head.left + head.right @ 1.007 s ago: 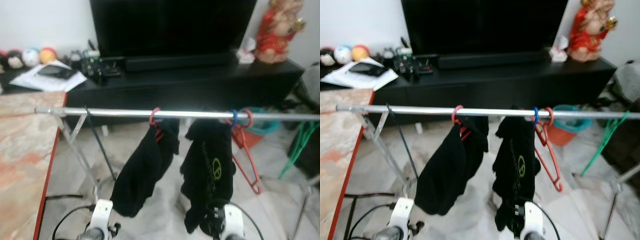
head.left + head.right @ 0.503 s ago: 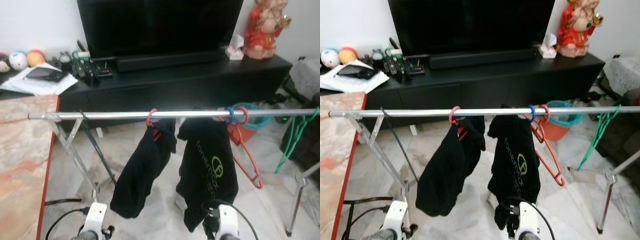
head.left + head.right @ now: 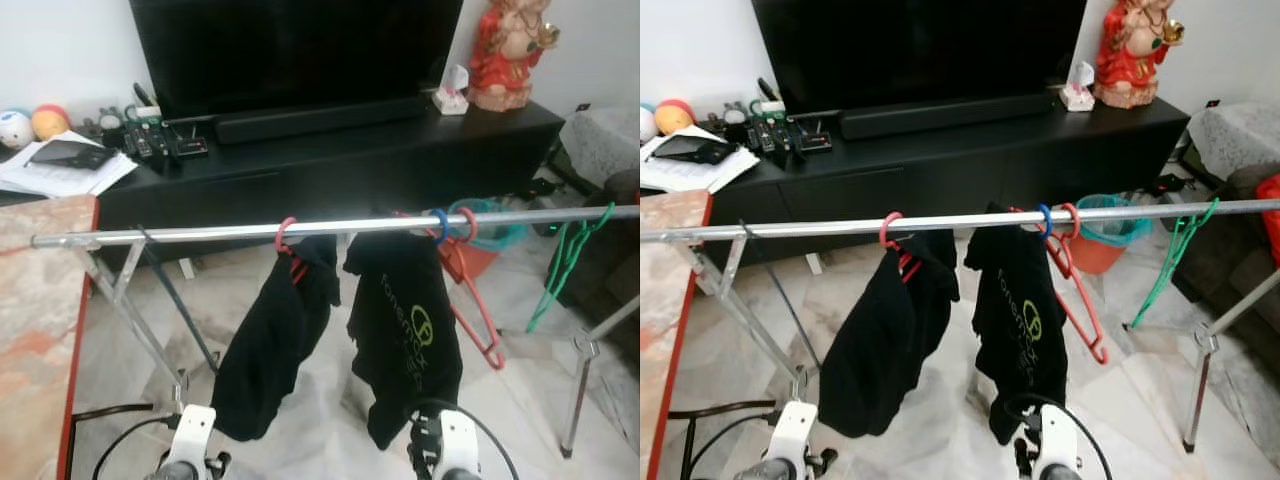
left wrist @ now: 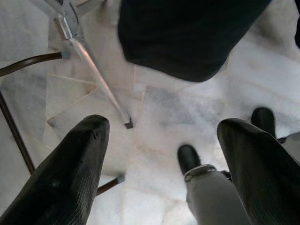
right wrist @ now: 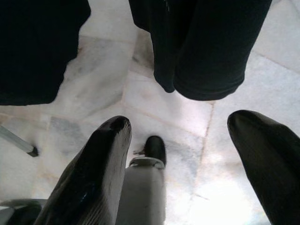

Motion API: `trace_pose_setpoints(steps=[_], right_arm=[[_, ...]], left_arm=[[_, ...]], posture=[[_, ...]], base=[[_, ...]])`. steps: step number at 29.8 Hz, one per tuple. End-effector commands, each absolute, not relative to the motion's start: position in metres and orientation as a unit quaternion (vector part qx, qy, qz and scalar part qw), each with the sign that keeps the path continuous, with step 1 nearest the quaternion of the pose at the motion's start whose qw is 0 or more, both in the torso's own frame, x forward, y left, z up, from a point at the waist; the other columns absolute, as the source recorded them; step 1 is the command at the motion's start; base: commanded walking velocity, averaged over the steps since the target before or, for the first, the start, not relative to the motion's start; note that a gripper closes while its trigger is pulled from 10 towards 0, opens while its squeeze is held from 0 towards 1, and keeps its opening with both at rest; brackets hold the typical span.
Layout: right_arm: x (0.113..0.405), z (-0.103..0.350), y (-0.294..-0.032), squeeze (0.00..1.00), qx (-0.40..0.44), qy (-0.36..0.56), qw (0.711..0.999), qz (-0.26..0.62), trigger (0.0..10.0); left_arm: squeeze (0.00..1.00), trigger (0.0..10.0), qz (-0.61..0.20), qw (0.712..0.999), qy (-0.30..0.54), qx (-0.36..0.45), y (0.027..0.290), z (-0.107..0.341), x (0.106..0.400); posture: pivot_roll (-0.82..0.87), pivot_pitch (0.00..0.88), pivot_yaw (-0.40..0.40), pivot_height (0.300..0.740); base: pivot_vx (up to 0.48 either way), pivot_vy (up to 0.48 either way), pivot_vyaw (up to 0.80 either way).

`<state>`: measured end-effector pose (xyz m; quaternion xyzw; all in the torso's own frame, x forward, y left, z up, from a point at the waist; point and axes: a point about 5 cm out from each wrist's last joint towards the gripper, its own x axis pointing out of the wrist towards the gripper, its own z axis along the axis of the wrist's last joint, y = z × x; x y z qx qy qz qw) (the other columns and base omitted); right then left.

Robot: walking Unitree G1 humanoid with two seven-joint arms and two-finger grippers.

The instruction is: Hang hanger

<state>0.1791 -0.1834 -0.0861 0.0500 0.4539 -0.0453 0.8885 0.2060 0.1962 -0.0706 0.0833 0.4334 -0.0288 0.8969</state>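
Observation:
A silver rail (image 3: 200, 234) runs across the room at chest height. On it hang a black garment (image 3: 268, 355) on a red hanger (image 3: 286, 238), a black T-shirt with a green logo (image 3: 405, 335) on a blue hook (image 3: 438, 222), an empty red hanger (image 3: 472, 305) and, farther right, a green hanger (image 3: 562, 262). Both arms hang low below the rail. My left gripper (image 4: 164, 131) is open over the marble floor, under the black garment's hem. My right gripper (image 5: 180, 124) is open too, below the T-shirt's hem. Nothing lies between either pair of fingers.
The rack's crossed legs (image 3: 135, 320) stand at the left and another leg (image 3: 580, 390) at the right. A red-edged marble table (image 3: 35, 330) is close on my left. Behind the rail are a black TV cabinet (image 3: 330, 160), a red figurine (image 3: 505, 50) and an orange bucket (image 3: 1102, 245). A cable (image 3: 110, 412) runs to each gripper.
The whole picture has shifted, so the camera has moved; more of the rail's right end and the green hanger now shows. Both arms hang as before.

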Motion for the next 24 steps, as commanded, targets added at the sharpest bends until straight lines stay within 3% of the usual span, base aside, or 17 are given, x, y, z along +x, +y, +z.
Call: trace_pose_setpoints(steps=[1, 14, 24], right_arm=[[0.178, -0.087, -0.183, 0.00, 0.053, 0.455, 0.888, -0.048, 10.0], [0.177, -0.087, -0.183, 0.00, 0.052, 0.457, 0.887, -0.047, 10.0], [0.175, -0.088, -0.183, 0.00, 0.052, 0.459, 0.886, -0.046, 10.0]], left_arm=[[0.00, 10.0, -0.032, 0.889, 0.448, 0.092, 0.197, -0.074, 0.200], [0.00, 10.0, -0.033, 0.886, 0.454, 0.091, 0.194, -0.078, 0.194], [0.00, 10.0, -0.021, 0.884, 0.458, 0.096, 0.227, -0.075, 0.186]], posture=[[0.02, 0.000, -0.007, 0.740], [0.01, 0.000, -0.009, 0.740], [0.01, 0.000, -0.008, 0.740]], base=[[0.000, -0.277, 0.00], [0.000, -0.298, 0.00], [0.000, -0.302, 0.00]])
